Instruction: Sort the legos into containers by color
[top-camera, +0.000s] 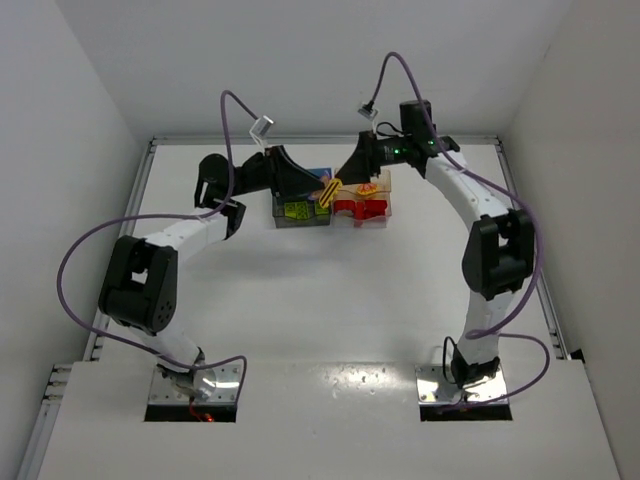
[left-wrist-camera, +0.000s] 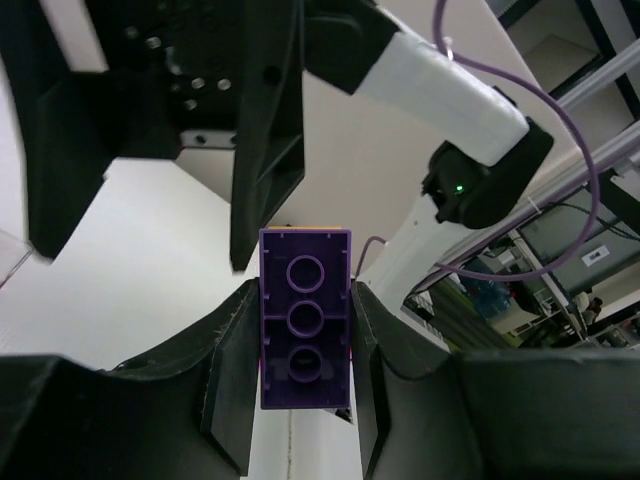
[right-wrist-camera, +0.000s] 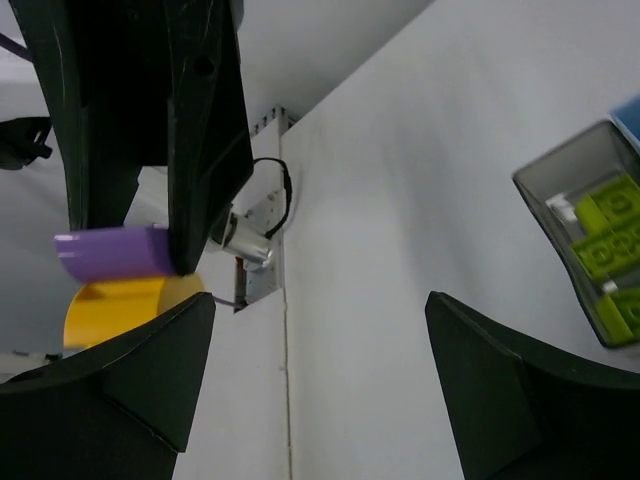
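My left gripper (left-wrist-camera: 305, 292) is shut on a purple lego (left-wrist-camera: 305, 335), seen from its hollow underside, with a yellow lego (left-wrist-camera: 305, 229) stuck behind it. In the top view this purple-and-yellow clump (top-camera: 329, 190) hangs over the containers (top-camera: 290, 224), between my left gripper (top-camera: 318, 190) and my right gripper (top-camera: 350, 172). The right gripper (right-wrist-camera: 320, 300) stands open with nothing between its fingers. The clump (right-wrist-camera: 115, 252) is just off its left finger (right-wrist-camera: 130, 380). Lime green legos (right-wrist-camera: 605, 240) lie in the dark grey bin (right-wrist-camera: 545, 180).
Red legos (top-camera: 360, 209) fill the front right bin and yellow ones (top-camera: 368, 187) the bin behind it. The blue bin (top-camera: 320, 172) is partly hidden by the grippers. White walls close in the table at the back and sides.
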